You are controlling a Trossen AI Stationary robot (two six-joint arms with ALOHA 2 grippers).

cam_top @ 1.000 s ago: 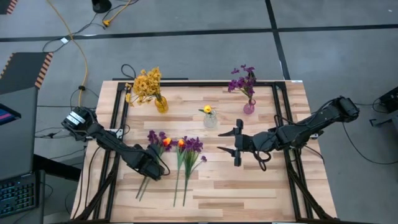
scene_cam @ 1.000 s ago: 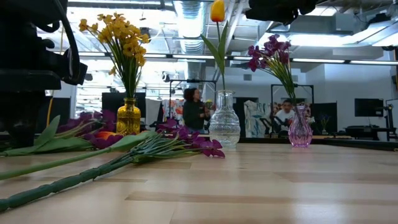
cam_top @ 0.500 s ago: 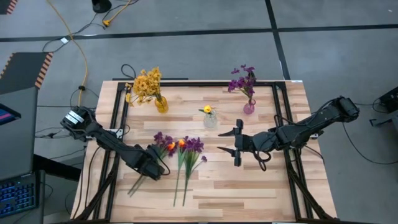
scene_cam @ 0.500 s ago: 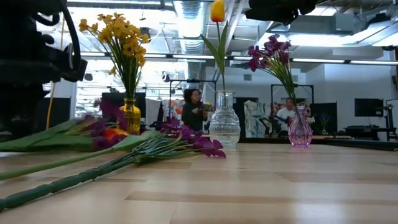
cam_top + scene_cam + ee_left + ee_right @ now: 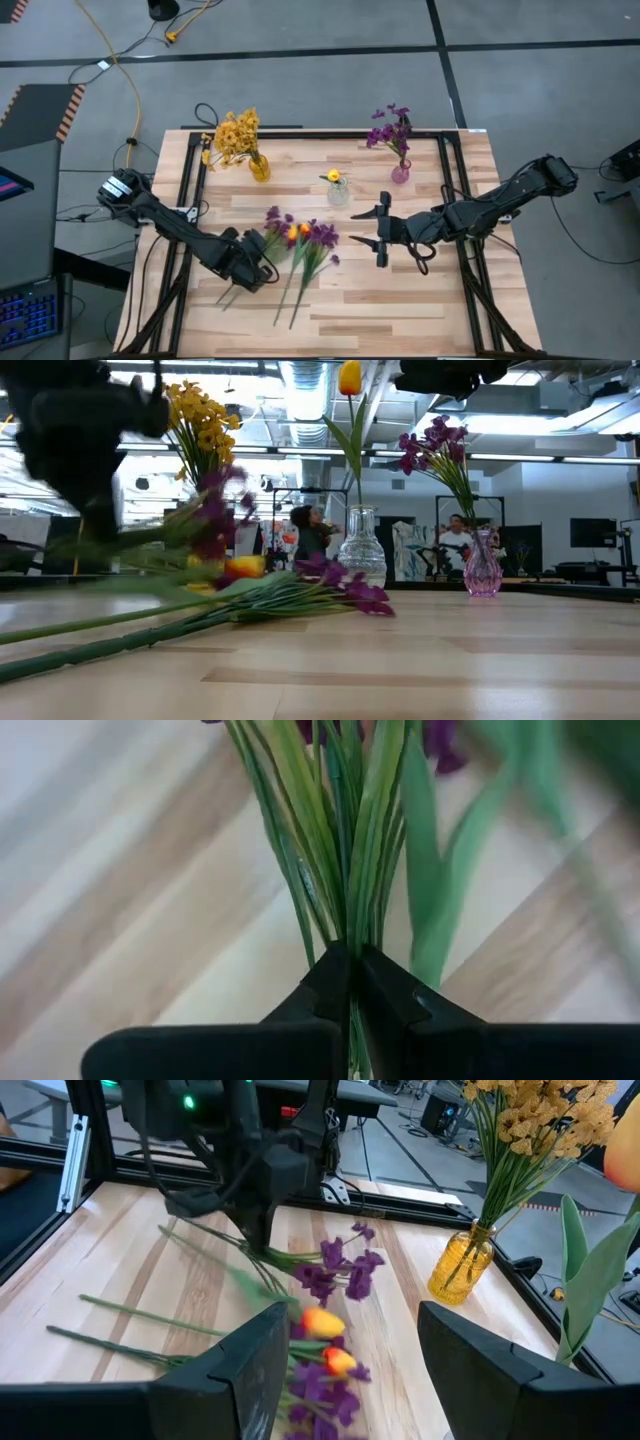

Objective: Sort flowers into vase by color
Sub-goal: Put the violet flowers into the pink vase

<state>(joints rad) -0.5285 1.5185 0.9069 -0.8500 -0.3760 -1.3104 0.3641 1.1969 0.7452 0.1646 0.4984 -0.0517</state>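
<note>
My left gripper (image 5: 251, 269) is shut on the green stems of a purple flower (image 5: 273, 215), whose bloom (image 5: 214, 510) stands raised above the table. Beside it lie two orange tulip buds (image 5: 298, 231) and another purple flower (image 5: 322, 236), their stems (image 5: 290, 300) flat on the wood. A yellow vase (image 5: 259, 168) holds yellow flowers, a clear vase (image 5: 338, 192) one tulip, a pink vase (image 5: 400, 173) purple flowers. My right gripper (image 5: 380, 232) hovers open at mid-table, right of the loose flowers. My left gripper pinches a bunch of thin green stems and leaves (image 5: 345, 925) between its two fingers, about halfway along the flower. The fingers (image 5: 330, 982) slant down from above and lie across the stems. The bloom end rises tilted, clear of the table; whether the cut end (image 5: 226, 299) rests on the wood, I cannot tell.
The three vases stand in a row along the far half of the table. Black rails (image 5: 190, 200) run along the table's left and right sides. Bare wood (image 5: 400, 300) lies near the front edge. People sit in the room beyond the table.
My left gripper has shut on the purple flower's stems and risen, swinging the bloom up and toward the table's right. The cut end has stayed low near the left front. The tulips and the other purple flower have shifted slightly toward the right.
</note>
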